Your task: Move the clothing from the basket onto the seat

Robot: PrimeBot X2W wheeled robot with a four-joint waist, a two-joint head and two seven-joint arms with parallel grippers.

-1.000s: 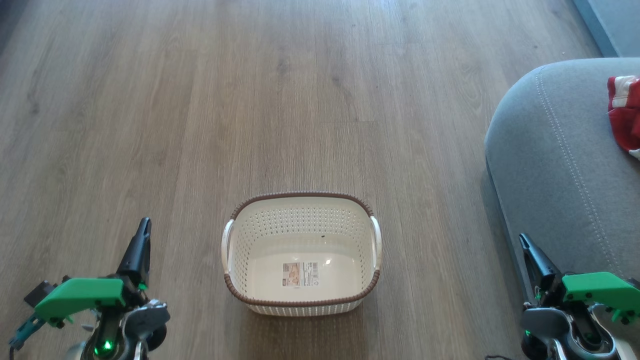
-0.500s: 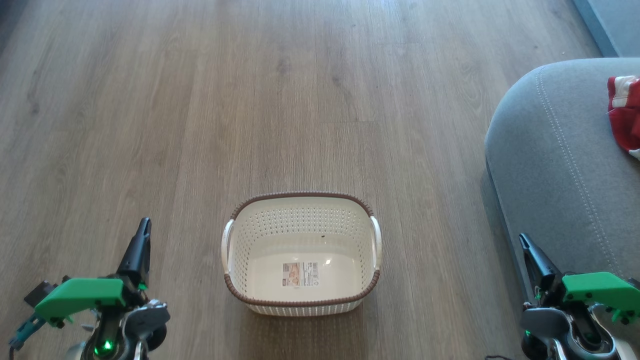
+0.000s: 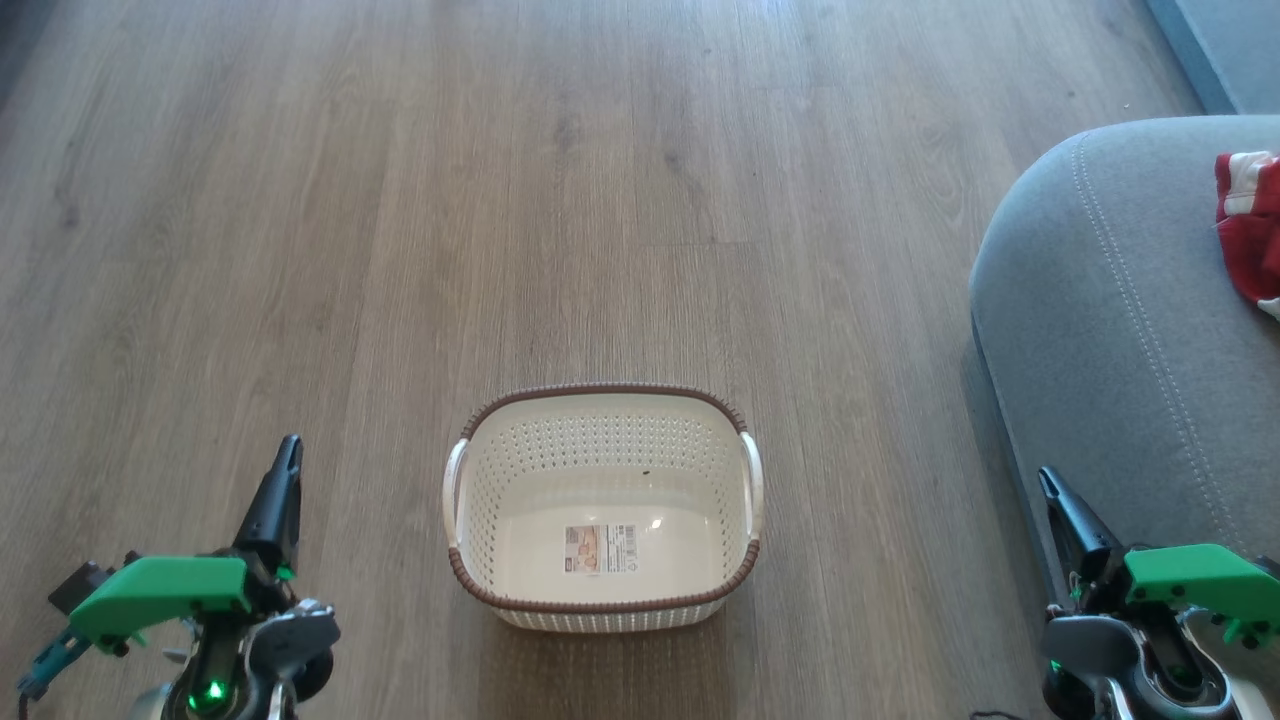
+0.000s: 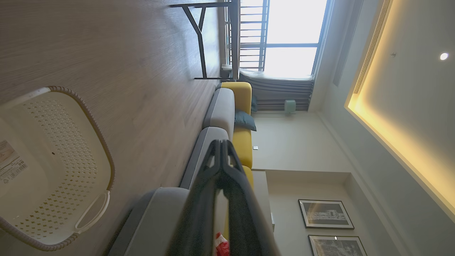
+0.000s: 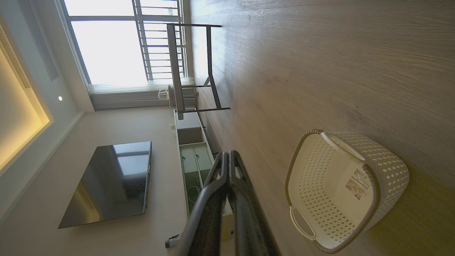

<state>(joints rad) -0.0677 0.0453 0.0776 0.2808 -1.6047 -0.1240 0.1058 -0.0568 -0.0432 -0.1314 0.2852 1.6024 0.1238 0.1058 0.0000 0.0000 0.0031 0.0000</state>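
Jaws of the left gripper are closed tip to tip and hold nothing; the left wrist view shows both dark fingers meeting at a point. Jaws of the right gripper are likewise closed and empty. The grippers sit low, one on each side of the small cream-white perforated plastic basket with a brown woven-look rim, well apart from it. The basket stands upright on the grey-brown wood-plank floor; it contains a printed sticker on its base and no fabric. The soft bright red and white clothing lies on the large grey upholstered seat, cut off by the head view's right edge.

Judgement: the transfer has yet to be done.

Hazards:
- The right gripper is just beside the seat's front corner, so a careless swing could snag the upholstery.
- The hidden part of the clothing may overhang and slide off.
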